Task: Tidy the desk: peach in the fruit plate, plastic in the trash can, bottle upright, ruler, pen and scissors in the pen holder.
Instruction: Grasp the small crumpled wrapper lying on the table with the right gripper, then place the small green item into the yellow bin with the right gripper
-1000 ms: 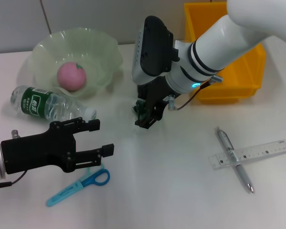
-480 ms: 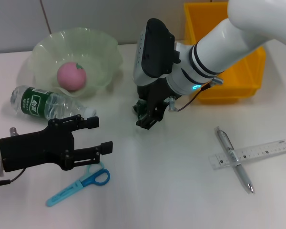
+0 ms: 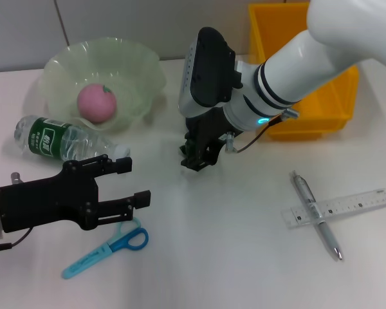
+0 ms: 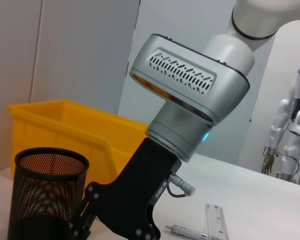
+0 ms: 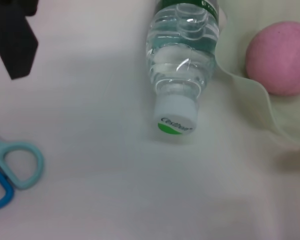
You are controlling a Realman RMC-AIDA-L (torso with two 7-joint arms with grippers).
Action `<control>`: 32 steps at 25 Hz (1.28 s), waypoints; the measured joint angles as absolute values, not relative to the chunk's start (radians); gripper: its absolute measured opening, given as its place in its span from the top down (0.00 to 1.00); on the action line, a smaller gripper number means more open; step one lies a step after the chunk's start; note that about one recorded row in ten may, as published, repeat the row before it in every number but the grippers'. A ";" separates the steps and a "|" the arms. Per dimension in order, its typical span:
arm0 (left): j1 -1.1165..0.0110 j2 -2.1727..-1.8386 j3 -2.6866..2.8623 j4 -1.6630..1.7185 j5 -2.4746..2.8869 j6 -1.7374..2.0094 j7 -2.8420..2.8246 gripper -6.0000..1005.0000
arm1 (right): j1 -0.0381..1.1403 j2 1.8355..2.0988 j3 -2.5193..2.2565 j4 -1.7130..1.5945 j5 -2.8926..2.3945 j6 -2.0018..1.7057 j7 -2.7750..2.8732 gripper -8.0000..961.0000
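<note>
In the head view, the right gripper (image 3: 196,156) is angled down at centre, its state not discernible; the left gripper (image 3: 130,182) is spread wide at lower left. A pink peach (image 3: 96,102) is seen in the ruffled plate (image 3: 138,71), the clear bottle (image 3: 64,140) lying beside. In the left wrist view, a mesh holder (image 4: 46,197) is shown. In the right wrist view, the bottle's white cap (image 5: 176,115) is seen.
</note>
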State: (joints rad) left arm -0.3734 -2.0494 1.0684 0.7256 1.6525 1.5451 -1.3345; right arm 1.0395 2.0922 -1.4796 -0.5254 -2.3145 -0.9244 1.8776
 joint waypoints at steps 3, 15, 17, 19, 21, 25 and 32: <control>-0.372 -2.049 1.068 0.726 1.652 1.545 -1.335 0.22 | 1.036 2.092 -1.480 -0.520 -2.314 -0.912 1.878 0.34; -0.371 -2.049 1.059 0.726 1.652 1.555 -1.335 0.22 | 1.028 2.092 -1.479 -0.528 -2.299 -0.923 1.883 0.85; -0.371 -2.049 1.053 0.726 1.652 1.559 -1.335 0.22 | 1.025 2.092 -1.475 -0.538 -2.290 -0.941 1.886 0.90; -0.371 -2.049 1.050 0.726 1.652 1.561 -1.336 0.22 | 1.008 2.091 -1.471 -0.568 -2.276 -0.964 1.892 0.91; -0.371 -2.049 1.050 0.725 1.652 1.562 -1.338 0.22 | 0.977 2.088 -1.469 -0.625 -2.256 -0.987 1.904 0.93; -0.371 -2.048 1.050 0.726 1.652 1.563 -1.339 0.22 | 0.897 2.085 -1.465 -0.761 -2.222 -1.023 1.935 0.95; -0.371 -2.048 1.041 0.724 1.652 1.569 -1.339 0.22 | 0.749 2.082 -1.416 -0.972 -2.158 -1.100 1.991 0.98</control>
